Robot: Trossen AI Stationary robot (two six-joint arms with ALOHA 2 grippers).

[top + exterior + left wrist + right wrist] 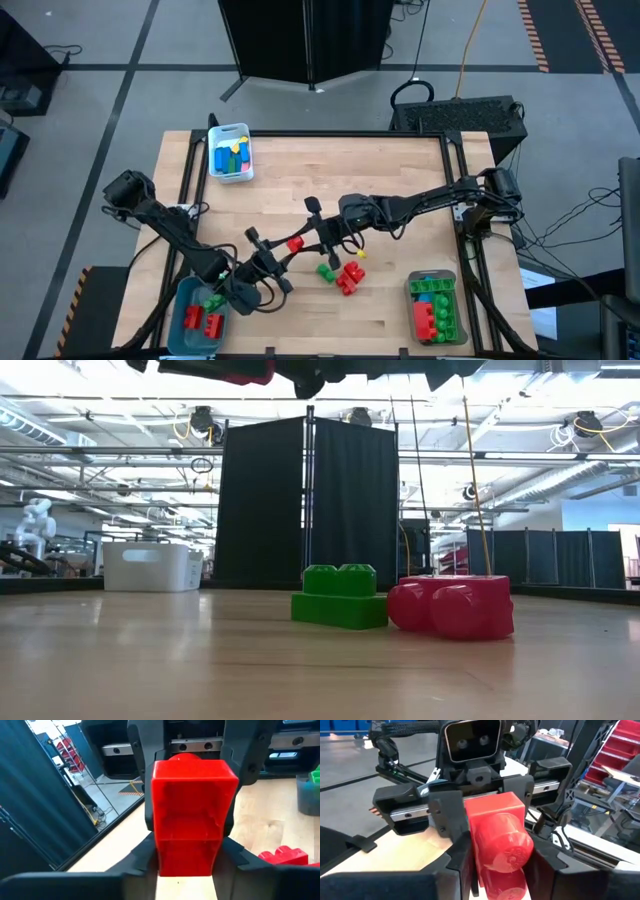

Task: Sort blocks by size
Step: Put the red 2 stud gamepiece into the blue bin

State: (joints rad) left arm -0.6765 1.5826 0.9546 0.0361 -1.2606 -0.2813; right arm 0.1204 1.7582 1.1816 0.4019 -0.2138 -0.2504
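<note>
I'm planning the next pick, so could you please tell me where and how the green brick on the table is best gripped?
Grip the green brick across its two long flat side walls, below the studs, coming straight down from above. It lies flat, studs up, so the walls are parallel and exposed. The red brick sits close beside one end, so avoid closing along its length.

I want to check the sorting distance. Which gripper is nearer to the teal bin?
Left. The left gripper is just up and right of the teal bin; the right gripper, meeting it at the same red block, is slightly farther.

Left hand facing right hand
</note>
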